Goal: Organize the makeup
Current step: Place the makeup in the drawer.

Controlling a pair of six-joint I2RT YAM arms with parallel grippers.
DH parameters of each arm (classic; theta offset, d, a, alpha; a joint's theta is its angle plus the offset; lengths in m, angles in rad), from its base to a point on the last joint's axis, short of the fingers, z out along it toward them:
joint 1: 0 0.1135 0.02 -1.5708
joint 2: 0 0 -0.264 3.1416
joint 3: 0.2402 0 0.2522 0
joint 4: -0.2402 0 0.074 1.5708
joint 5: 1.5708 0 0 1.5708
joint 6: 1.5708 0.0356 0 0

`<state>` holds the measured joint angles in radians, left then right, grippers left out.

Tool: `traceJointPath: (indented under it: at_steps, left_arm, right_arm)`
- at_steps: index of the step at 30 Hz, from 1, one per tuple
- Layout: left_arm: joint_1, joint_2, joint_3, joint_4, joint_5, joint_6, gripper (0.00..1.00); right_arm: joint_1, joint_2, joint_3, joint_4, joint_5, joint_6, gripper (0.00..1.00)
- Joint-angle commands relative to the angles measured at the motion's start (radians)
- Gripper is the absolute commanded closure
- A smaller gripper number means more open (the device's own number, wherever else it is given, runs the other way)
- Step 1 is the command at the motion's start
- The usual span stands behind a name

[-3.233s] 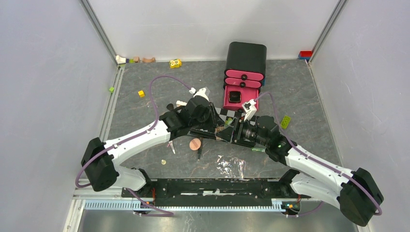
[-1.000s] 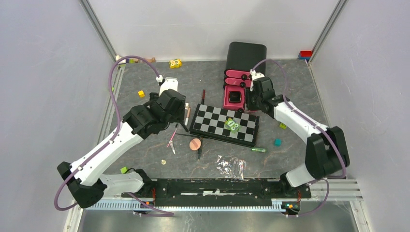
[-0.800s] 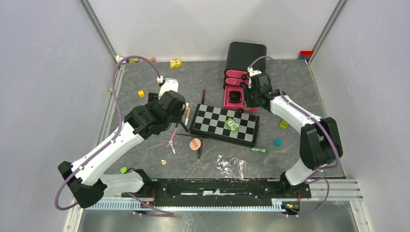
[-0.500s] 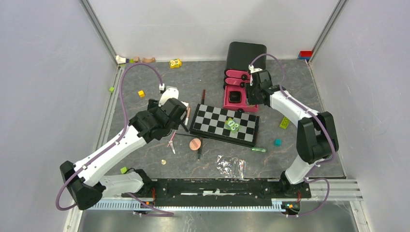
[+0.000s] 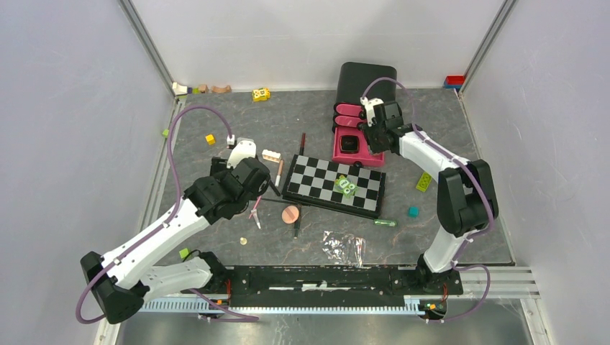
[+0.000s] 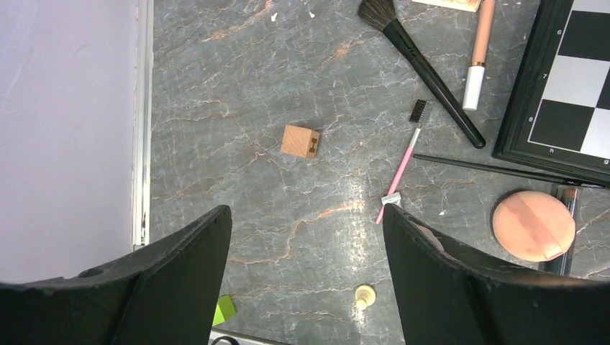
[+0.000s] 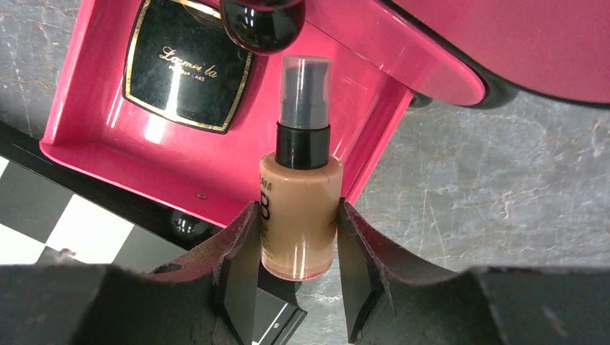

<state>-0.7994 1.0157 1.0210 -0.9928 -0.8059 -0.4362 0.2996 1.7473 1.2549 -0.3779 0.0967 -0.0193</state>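
A bottle (image 7: 298, 215) is gripped by the right fingers (image 7: 237, 277) over the pink drawer (image 7: 208, 167) holding a compact (image 7: 188, 72); the left fingers (image 6: 176, 287) are spread wide, well away from it.

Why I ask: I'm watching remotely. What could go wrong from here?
1. The bottle in the right gripper hangs over the drawer at its right wall; released here, it might tip outside.
2. Its cap sits close to the knob of the drawer above; pushing further in could knock it.
3. The open left gripper points at a wooden cube, not makeup, so it might grab the wrong thing.
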Motion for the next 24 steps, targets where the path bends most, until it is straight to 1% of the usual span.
traceJointPath:
  at_steps: [1, 7, 15, 24]
  left_arm:
    - [0.003, 0.000, -0.004, 0.027, -0.050, -0.045, 0.17]
    - [0.003, 0.016, -0.002, 0.029, -0.061, -0.042, 0.17]
    - [0.003, 0.023, -0.007, 0.040, -0.064, -0.032, 0.16]
    - [0.003, 0.034, -0.007, 0.041, -0.064, -0.028, 0.16]
  right_arm:
    - [-0.002, 0.009, 0.025, 0.075, -0.012, -0.140, 0.85]
    - [-0.002, 0.035, 0.012, 0.097, -0.042, -0.211, 0.84]
    - [0.000, 0.071, 0.003, 0.123, -0.080, -0.215, 0.83]
    - [0.000, 0.087, -0.031, 0.169, -0.076, -0.214, 0.80]
